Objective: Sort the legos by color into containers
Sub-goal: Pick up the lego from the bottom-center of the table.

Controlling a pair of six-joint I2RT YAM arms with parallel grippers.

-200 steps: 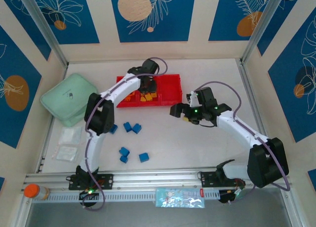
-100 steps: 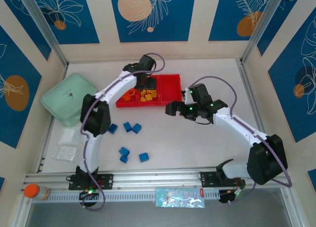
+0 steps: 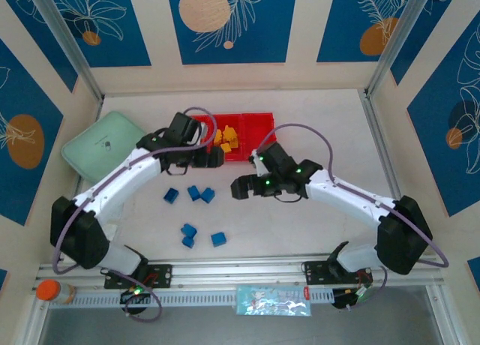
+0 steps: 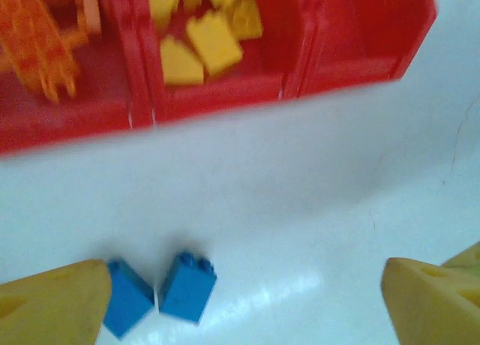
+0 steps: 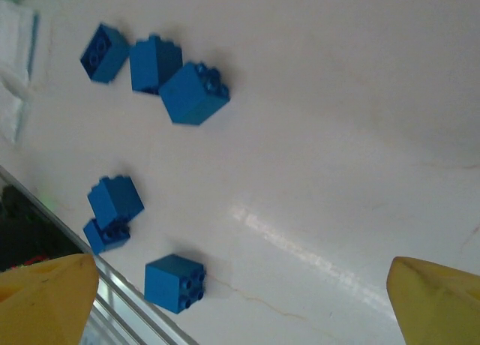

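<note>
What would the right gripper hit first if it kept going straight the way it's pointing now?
Probably bare white table. The right gripper, jaws open, aims at a patch beside the blue legos, which lie off to one side. Depth is unclear, so that's a judgement.

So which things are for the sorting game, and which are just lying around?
For the job: blue legos, yellow legos, orange legos, red tray.
Just lying about: mint green case, orange-capped jar, blue packet.

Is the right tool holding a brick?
No: the right tool is wide open, nothing between its fingers; the blue bricks lie loose.
</note>
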